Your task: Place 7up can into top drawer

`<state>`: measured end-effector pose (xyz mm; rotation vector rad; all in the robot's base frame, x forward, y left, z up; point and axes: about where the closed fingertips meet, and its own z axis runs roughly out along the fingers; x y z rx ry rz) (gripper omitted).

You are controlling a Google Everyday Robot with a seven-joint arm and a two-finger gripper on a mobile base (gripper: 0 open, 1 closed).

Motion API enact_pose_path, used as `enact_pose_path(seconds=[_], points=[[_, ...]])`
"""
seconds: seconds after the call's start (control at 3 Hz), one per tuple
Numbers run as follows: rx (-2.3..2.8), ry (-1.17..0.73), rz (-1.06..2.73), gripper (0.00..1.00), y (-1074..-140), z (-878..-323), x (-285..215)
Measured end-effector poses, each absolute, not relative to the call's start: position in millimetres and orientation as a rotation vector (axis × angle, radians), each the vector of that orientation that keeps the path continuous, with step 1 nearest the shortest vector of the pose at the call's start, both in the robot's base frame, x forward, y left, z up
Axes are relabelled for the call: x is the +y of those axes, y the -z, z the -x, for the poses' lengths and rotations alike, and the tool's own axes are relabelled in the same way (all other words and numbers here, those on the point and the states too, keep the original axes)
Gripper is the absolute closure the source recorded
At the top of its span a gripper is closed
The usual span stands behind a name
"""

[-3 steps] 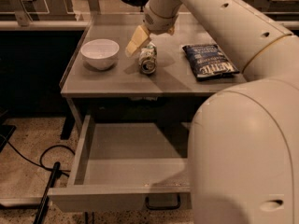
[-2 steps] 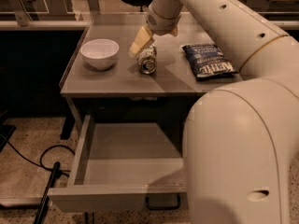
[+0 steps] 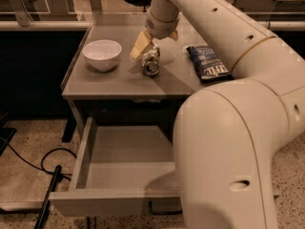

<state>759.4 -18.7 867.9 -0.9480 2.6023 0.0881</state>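
The 7up can point(image 3: 151, 62) is on the grey tabletop point(image 3: 114, 80), near its middle, with a shiny silver end facing the camera. It looks tilted or on its side. My gripper point(image 3: 153, 46) is right at the can's upper end, coming down from the arm above it. The open gripper's beige finger pad is in view at the can's upper left. The top drawer point(image 3: 121, 178) is pulled open below the table's front edge, and its grey inside is empty. Its front panel point(image 3: 109, 205) is toward the camera.
A white bowl point(image 3: 102, 54) stands left of the can. A dark blue chip bag point(image 3: 208, 63) lies to its right. My big white arm point(image 3: 228, 142) covers the drawer's right side. A black cable point(image 3: 43, 166) lies on the floor at the left.
The gripper has sunk slightly toward the can. The can, bowl, bag and drawer have not moved.
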Motion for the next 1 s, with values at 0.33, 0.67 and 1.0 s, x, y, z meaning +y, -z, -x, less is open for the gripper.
enact_pose_path(seconds=[0.33, 0.67, 1.0], points=[[2.632, -0.079, 0.974, 0.0, -852.3, -759.9, -10.4], [2.656, -0.073, 0.989, 0.0, -837.8, -760.3, -6.2], [2.661, -0.071, 0.998, 0.0, -833.2, -760.3, -4.9]])
